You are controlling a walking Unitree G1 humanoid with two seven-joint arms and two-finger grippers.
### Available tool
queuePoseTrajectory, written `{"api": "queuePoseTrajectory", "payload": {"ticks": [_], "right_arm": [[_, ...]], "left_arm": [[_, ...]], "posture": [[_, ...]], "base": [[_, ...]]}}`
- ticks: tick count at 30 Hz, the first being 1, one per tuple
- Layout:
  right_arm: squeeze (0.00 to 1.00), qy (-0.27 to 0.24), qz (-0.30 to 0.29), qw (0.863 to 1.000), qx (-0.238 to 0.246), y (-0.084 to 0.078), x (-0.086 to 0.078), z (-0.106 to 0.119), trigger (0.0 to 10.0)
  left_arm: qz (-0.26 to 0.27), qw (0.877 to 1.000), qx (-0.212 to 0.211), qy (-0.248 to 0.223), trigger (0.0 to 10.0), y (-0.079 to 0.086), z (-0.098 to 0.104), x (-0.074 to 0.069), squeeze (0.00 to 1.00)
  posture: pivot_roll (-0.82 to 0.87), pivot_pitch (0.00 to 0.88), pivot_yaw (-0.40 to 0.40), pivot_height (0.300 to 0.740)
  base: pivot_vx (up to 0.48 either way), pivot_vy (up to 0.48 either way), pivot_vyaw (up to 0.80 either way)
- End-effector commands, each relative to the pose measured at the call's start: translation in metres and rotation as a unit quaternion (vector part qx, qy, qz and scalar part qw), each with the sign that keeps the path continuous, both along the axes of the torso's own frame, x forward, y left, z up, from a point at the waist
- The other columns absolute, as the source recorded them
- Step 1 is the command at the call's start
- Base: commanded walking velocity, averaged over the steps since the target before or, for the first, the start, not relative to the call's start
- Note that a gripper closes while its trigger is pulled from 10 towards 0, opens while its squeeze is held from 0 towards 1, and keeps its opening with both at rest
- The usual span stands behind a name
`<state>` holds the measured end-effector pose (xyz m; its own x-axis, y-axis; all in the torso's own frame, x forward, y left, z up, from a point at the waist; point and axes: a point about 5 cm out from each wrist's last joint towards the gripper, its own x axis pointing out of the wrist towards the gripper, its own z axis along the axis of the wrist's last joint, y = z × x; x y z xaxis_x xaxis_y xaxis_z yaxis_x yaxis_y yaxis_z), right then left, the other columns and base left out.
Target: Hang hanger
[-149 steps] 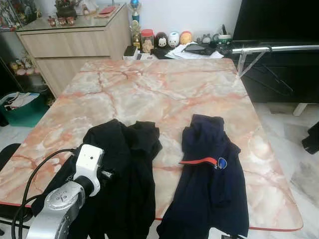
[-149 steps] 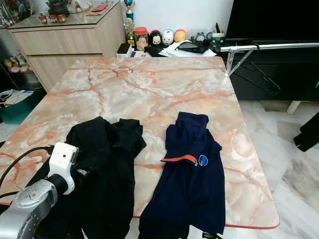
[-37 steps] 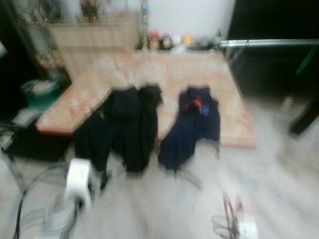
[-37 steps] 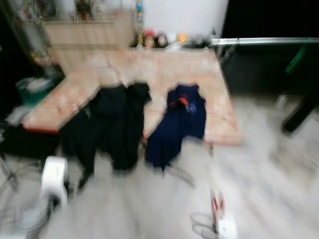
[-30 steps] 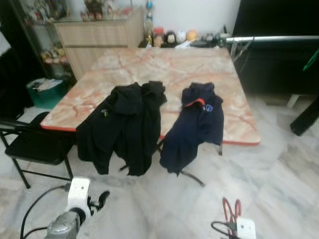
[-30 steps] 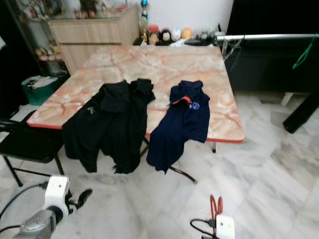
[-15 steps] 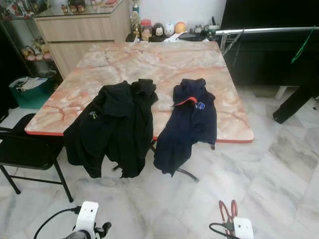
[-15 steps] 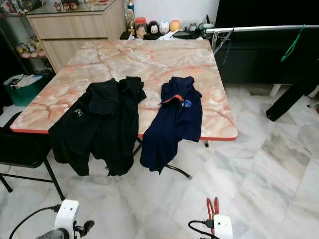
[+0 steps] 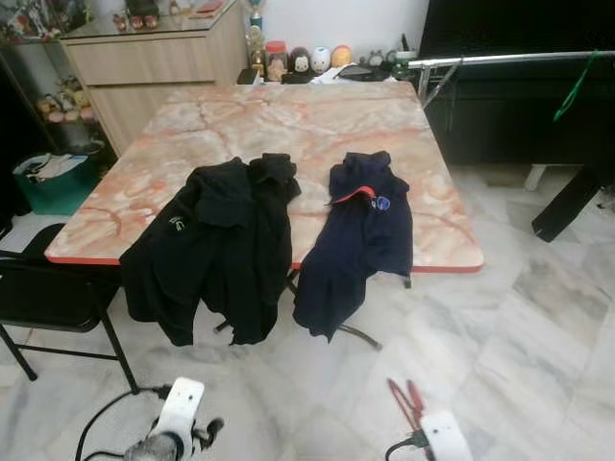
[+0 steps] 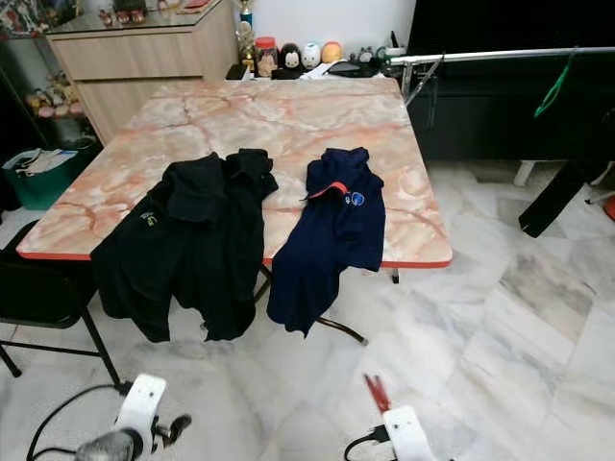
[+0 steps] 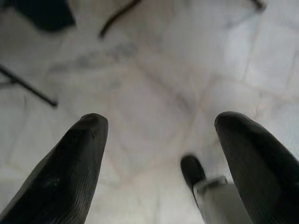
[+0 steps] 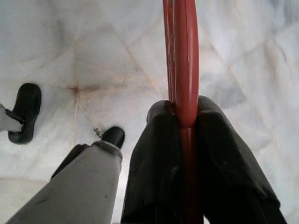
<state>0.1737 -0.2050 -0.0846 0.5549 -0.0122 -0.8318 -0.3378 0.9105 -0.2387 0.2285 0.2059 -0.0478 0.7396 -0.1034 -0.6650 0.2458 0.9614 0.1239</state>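
Status: right gripper (image 12: 184, 119) is clamped on the thin red plastic hanger (image 12: 181, 51); both black fingers (image 12: 156, 154) press its stem from either side. In the head views the hanger pokes up low at the frame bottom, above the white wrist housing, over the pale marble-tile floor (image 9: 538, 327). Held low, well apart from any rail.

Left gripper (image 11: 161, 140) hangs idle at about table height, fingers spread wide, nothing between them.

Robot stands back from the pink-veined marble table (image 9: 288, 120). Black jacket (image 9: 216, 240) and navy polo shirt with red collar trim (image 9: 360, 235) lie draped over the near table edge, side by side, not touching.

Likely target: the silver metal clothes rail (image 9: 509, 58) at far right past the table corner. A green hanger (image 9: 574, 82) already hangs from it.

Progress, my read: pickup done, hang not done. Hanger looks bare, no garment on it. Left: walk round the table's right side to the rail, raise the right arm, hook over the bar, release. Roughly halfway at best.
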Motion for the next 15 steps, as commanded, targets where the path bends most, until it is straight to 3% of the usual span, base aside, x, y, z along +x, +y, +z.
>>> {"api": "queuePoseTrajectory", "payload": {"ticks": [1, 4, 8, 10, 12, 13, 15], "right_arm": [[0.0, 0.003, 0.15, 0.988, -0.034, 0.009, 0.008, 0.004, 10.0], [0.0, 0.012, 0.196, 0.979, -0.05, 0.011, 0.009, 0.004, 10.0], [0.0, 0.011, 0.177, 0.982, -0.069, 0.007, 0.008, 0.003, 10.0], [0.0, -0.039, 0.22, 0.974, -0.03, 0.002, 0.055, 0.034, 10.0], [0.0, -0.043, 0.229, 0.972, -0.024, 0.002, 0.06, 0.038, 10.0], [0.0, -0.044, 0.287, 0.957, 0.018, 0.012, 0.063, 0.044, 10.0], [0.0, -0.044, 0.298, 0.953, 0.024, 0.013, 0.064, 0.046, 10.0]], "left_arm": [[-0.095, 0.994, 0.026, -0.044, 10.0, -0.002, 0.014, 0.011, 0.0], [-0.134, 0.989, 0.027, -0.062, 10.0, -0.004, 0.02, 0.014, 0.0], [-0.156, 0.984, 0.024, -0.079, 10.0, -0.002, 0.027, 0.018, 0.0], [-0.181, 0.98, 0.017, -0.077, 10.0, -0.002, 0.028, 0.016, 0.0], [-0.187, 0.979, 0.018, -0.076, 10.0, -0.002, 0.028, 0.016, 0.0], [-0.233, 0.97, 0.015, -0.067, 10.0, -0.007, 0.027, 0.01, 0.0], [-0.244, 0.967, 0.012, -0.065, 10.0, -0.008, 0.027, 0.009, 0.0]], "posture": [[0.04, 0.0, 0.056, 0.74], [0.03, 0.0, 0.058, 0.74], [0.04, 0.0, 0.055, 0.74], [0.04, 0.0, 0.056, 0.74], [0.04, 0.0, 0.055, 0.74], [0.05, 0.0, 0.051, 0.74], [0.05, 0.0, 0.05, 0.74]], "base": [[0.0, 0.0, 0.0], [0.0, 0.0, 0.0], [0.0, 0.0, 0.0], [0.0, 0.0, 0.0], [0.0, 0.0, 0.0], [0.0, 0.0, 0.0], [0.0, 0.0, 0.0]]}}
